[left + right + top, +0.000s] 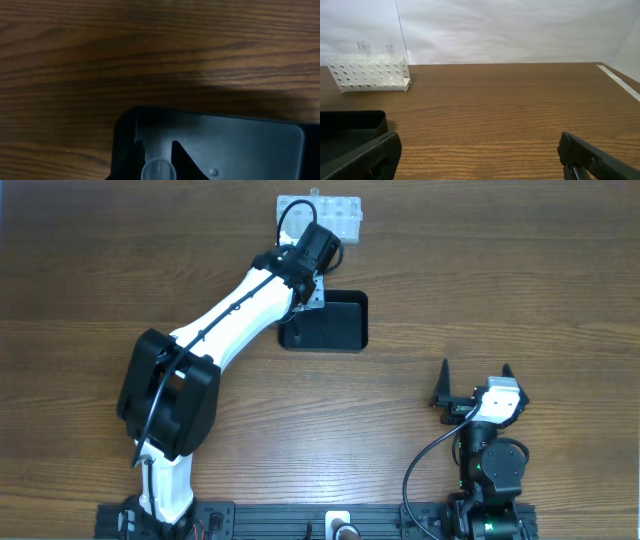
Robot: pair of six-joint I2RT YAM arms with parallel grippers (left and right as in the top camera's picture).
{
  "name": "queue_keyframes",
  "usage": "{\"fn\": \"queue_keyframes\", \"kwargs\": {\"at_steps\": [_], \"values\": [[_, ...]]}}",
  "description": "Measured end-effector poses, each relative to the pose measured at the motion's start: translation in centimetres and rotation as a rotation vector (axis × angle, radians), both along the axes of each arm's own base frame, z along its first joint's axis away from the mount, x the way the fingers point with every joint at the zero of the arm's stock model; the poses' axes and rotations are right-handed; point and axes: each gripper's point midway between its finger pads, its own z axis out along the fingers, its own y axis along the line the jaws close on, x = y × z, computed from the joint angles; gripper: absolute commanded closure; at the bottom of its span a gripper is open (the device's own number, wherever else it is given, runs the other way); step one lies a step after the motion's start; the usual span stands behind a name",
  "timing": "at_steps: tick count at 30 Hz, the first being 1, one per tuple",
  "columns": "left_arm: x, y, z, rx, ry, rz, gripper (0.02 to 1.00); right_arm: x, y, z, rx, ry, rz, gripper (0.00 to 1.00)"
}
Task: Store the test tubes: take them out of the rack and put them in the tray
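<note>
The left arm [235,305] reaches from the near edge of the tabletop [520,270] across to its far side. There its wrist sits above the gap between the black tray [340,330] and the white rack [325,212]. The left gripper [157,148] is closed narrow on a clear test tube [159,171]. In the left wrist view the tube shows end-on as a pale ring pinched between the two dark fingers [183,159]. Beneath it lies the tray's smooth inner floor, close to one rounded corner of the tray. Whether the tube touches that floor cannot be told (it is seen straight down its length).

The rack stands close to the far edge of the tabletop, roughly at the middle of that edge, its side dotted with rows of small holes. A few more tubes [364,47] stand upright in it, their tops poking above one end of the rack; the exact count is hard to tell. The tray lies just on the near side of the rack, apart from it, with a strip of wood between the two.

The right gripper [475,380] sits well apart from all this, close to the near edge toward the tabletop's right corner, just ahead of its own base. Its fingers are spread wide, bare wood showing between them. It faces the far edge, and the rack and a corner of the tray show off to one side in the right wrist view.
</note>
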Motion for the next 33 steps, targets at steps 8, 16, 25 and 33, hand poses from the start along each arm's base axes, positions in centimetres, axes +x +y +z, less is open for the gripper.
{"fn": "queue_keyframes", "kwargs": {"at_steps": [8, 16, 25, 33], "values": [[-0.1, 0.3, -2.4, 0.025, 0.042, 0.003, 0.829, 0.0, 0.0, 0.0, 0.000, 0.000, 0.000, 0.007], [0.2, 0.5, -2.3, 0.021, 0.034, 0.012, 0.807, 0.0, 0.0, 0.0, 0.000, 0.000, 0.000, 0.007], [0.5, 0.5, -2.8, 0.018, 0.029, 0.014, 0.746, 0.0, 0.0, 0.0, 0.000, 0.000, 0.000, 0.009], [0.5, 0.5, -2.2, 0.014, 0.023, 0.013, 0.643, 0.0, 0.0, 0.0, 0.000, 0.000, 0.000, 0.009]]}}
